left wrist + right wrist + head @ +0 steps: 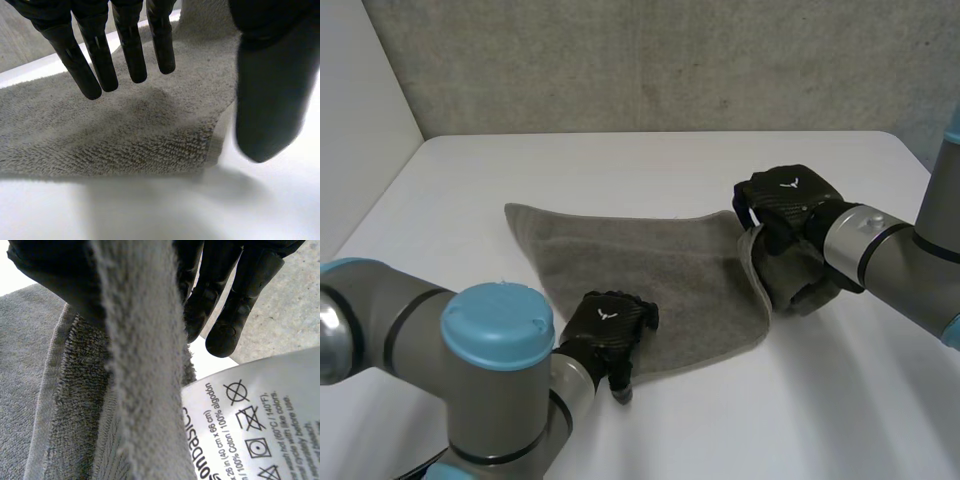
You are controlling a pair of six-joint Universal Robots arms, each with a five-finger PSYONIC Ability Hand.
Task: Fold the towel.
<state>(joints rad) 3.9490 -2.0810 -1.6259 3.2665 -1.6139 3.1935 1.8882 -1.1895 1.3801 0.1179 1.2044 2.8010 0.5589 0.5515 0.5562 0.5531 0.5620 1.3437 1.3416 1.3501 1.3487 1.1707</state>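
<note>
A grey towel (640, 275) lies spread on the white table (650, 160), its right edge lifted and curled over. My right hand (785, 200) is shut on that raised edge near the far right corner; in the right wrist view the towel (145, 365) runs between its thumb and fingers (235, 315), and a white care label (250, 430) hangs beside it. My left hand (610, 330) hovers over the towel's near edge with straight, spread fingers (100, 60) above the towel and its thumb (270, 100) above the bare table, holding nothing.
A grey wall (670, 60) stands behind the table, and a white panel (360, 120) closes off the left side. Bare tabletop (770, 420) lies in front of the towel and to its right.
</note>
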